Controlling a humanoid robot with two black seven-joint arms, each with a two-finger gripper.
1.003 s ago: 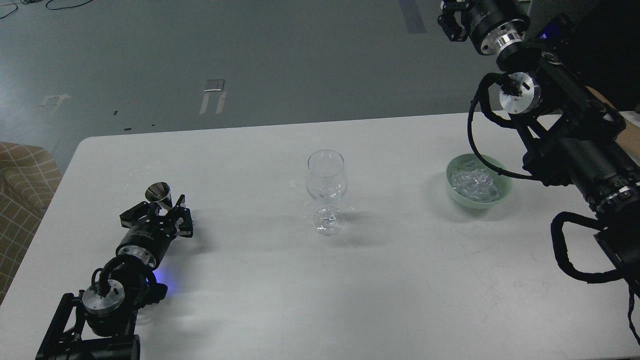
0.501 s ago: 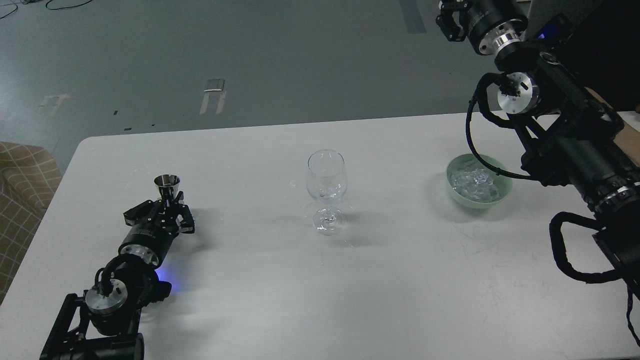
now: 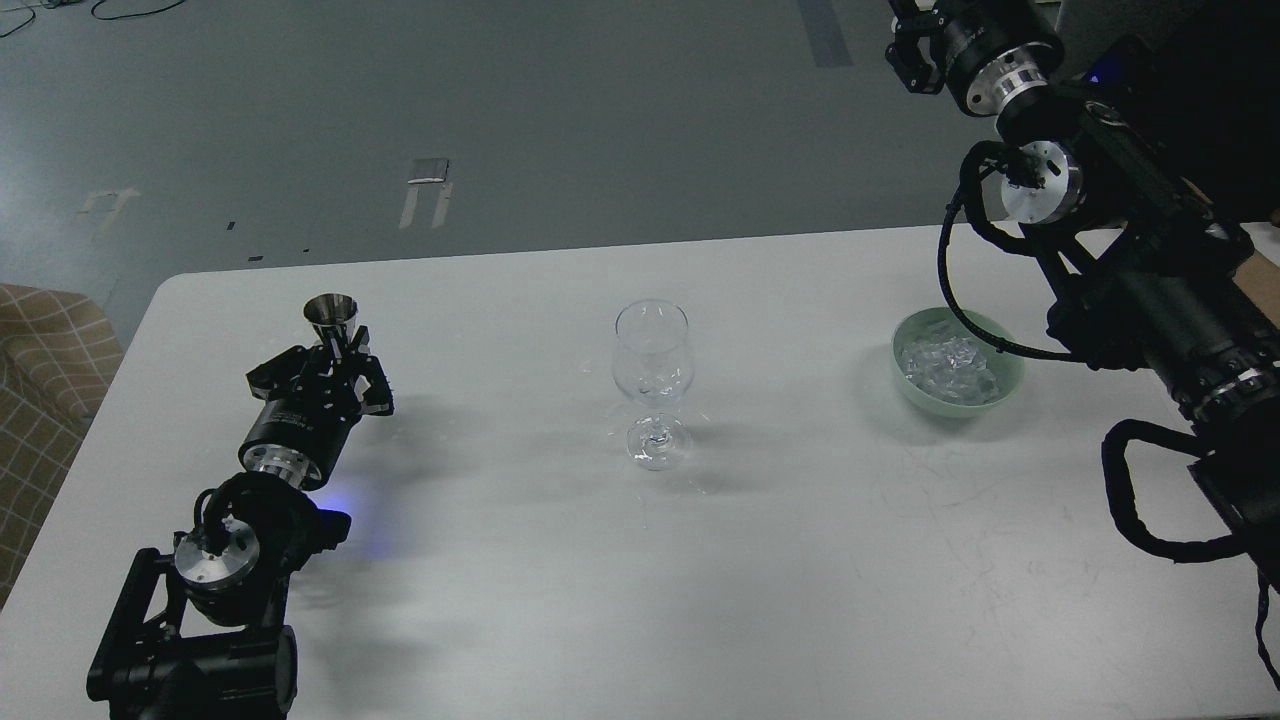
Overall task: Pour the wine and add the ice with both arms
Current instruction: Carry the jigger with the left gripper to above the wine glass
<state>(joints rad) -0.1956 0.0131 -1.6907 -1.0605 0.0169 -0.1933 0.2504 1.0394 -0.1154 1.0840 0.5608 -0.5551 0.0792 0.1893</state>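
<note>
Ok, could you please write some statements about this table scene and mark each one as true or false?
1. The wine glass stands upright and looks empty. True.
2. The ice lies inside the wine glass. False: it lies in the green bowl.
3. The left gripper holds a small metal cup. True.
4. The right gripper rests inside the bowl. False: it is raised, far beyond the bowl.
5. The bowl stands to the left of the glass. False: it stands to the right.

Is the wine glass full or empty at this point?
Empty. The wine glass stands upright and its bowl looks clear throughout, with no liquid or cubes visible; the ice is in the green bowl.
</note>
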